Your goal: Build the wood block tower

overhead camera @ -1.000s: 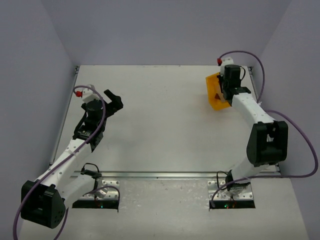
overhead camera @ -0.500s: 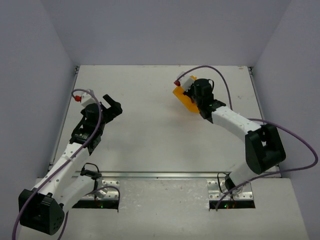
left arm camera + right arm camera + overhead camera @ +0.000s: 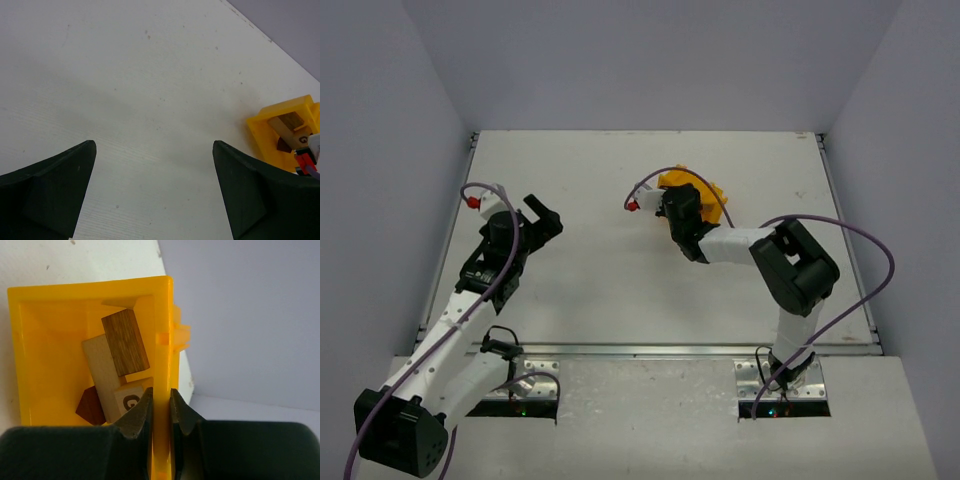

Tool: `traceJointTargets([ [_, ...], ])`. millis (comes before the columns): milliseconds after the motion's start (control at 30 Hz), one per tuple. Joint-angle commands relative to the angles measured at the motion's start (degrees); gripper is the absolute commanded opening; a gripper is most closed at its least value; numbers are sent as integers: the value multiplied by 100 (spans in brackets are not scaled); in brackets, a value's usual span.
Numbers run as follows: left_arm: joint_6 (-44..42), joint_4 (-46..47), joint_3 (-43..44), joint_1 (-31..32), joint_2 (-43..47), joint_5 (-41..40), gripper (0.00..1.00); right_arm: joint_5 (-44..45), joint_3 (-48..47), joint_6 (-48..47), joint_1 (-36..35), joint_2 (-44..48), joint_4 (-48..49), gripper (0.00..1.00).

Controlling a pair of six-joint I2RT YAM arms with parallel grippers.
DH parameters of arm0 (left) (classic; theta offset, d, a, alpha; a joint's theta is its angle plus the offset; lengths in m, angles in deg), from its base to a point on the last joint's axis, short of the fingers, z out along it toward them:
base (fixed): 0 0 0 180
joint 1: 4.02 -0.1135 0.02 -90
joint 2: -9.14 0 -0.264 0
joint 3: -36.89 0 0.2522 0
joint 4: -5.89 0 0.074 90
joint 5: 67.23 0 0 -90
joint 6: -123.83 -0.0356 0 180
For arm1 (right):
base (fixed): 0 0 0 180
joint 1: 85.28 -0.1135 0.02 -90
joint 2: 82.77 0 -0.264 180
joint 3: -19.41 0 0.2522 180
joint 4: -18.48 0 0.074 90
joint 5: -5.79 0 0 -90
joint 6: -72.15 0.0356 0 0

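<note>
Top view: seeing yellow bin [image 3: 708, 190] sitting around mid-counter [image 3: 620, 290]. Seeing right hand [image 3: 686, 204] clamping onto bin's edge. Seeing left hand [image 3: 546, 213] hanging well left of bin, spreading wide, gripping nothing.

Left wrist: looking across bare counter toward bin at far right. Spotting wooden pieces [image 3: 286, 122] lying inside bin. Showing both fingers [image 3: 55, 190] standing wide apart, nothing between.

Right wrist: showing fingers nearly closed, squeezing bin's side wall between them. Inside bin: dark brown block [image 3: 125, 342] lying over pale plank [image 3: 100, 367], reddish-brown wedge [image 3: 91, 407] touching plank's side, small pale block [image 3: 131, 400] sitting right beside inner finger. All lying loose. Not telling whether bin is resting on counter or lifted.
</note>
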Motion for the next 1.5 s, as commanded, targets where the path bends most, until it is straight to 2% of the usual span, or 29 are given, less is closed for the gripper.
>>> traceJointTargets([
  [0, 33, 55, 37, -16, 220, -184, 100, 710, 46, -1412, -349, -92, 2156, 0],
  [67, 26, 39, 9, -16, 245, -231, 100, 864, 109, -2059, -516, -330, 2738, 0],
  [167, 26, -2, 9, -16, 256, -287, 100, 961, 79, -2366, -736, -513, 2667, 0],
  [433, 26, -8, -17, -25, 201, -364, 100, 918, 194, -2598, -889, -551, 2521, 0],
  [633, 35, 10, -25, -16, 152, -339, 100, 945, 153, -2541, -945, -592, 1976, 0],
  [867, 58, 66, -44, -20, 53, -303, 100, 896, 310, -3029, -1043, -692, 1962, 5],
  [933, 80, 130, -70, -16, -10, -259, 100, 892, 388, -3416, -1070, -657, 1664, 8],
  [1000, 105, 232, -79, -24, -128, -156, 100, 778, 588, -3888, -1119, -609, 1921, 8],
  [1167, 96, 519, 37, -16, -510, 46, 100, 822, 675, -4723, -1522, -513, 2237, 2],
  [1233, 106, 625, 88, -24, -642, 215, 100, 783, 728, -5105, -1662, -607, 2155, 0],
  [1333, 140, 899, 97, -16, -788, 452, 100, 814, 784, -5106, -1781, -774, 1856, 0],
  [1467, 181, 1093, 123, -16, -847, 513, 100, 1436, 612, -4928, -1848, -875, 1283, 0],
])
